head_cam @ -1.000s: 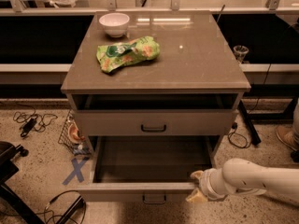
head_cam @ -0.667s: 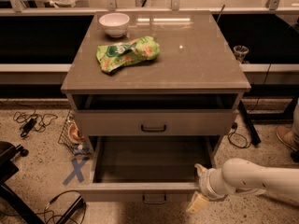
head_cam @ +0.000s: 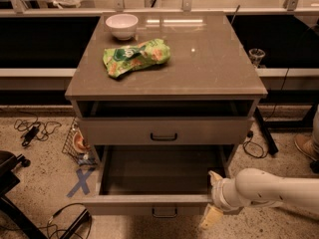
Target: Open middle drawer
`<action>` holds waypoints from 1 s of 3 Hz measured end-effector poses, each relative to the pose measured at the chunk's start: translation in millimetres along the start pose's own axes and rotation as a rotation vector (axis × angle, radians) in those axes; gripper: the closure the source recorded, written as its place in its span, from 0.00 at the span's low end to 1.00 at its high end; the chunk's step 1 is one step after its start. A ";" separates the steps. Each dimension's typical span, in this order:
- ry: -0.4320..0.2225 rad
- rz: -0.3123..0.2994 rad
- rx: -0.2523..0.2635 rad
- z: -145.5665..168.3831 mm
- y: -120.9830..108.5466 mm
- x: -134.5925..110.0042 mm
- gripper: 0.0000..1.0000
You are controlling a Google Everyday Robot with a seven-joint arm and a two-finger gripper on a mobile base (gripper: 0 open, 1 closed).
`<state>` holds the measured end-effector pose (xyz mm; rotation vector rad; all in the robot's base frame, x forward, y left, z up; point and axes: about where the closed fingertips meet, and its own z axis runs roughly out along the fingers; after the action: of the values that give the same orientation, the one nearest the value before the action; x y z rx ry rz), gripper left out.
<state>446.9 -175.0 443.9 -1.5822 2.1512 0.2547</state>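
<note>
Camera view: a grey-beige cabinet (head_cam: 164,96) seen from above. The middle drawer (head_cam: 129,204) is pulled well out, its inside dark. At its front right corner, the white arm's pincer (head_cam: 213,198) has its cream fingers (head_cam: 215,177) spread apart, seemingly either side of the front panel's end, holding nothing. On the surface (head_cam: 209,59) are a white bowl (head_cam: 122,25) and, near it, a green snack bag (head_cam: 135,58).

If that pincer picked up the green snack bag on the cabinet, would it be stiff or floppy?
Probably floppy: the green snack bag looks crumpled and would likely sag. It seems puffy, so likely light. Its shiny film may slip. The pincer is down by the open middle drawer's right front corner.
</note>
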 end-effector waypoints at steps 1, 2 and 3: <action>0.087 -0.019 0.062 -27.3 -7.6 6.5 0.18; 0.187 -0.021 0.145 -72.8 -30.7 6.6 0.41; 0.230 -0.067 0.178 -88.2 -56.8 -13.0 0.64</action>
<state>481.4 -218.0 534.1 -1.6432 2.2137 -0.1436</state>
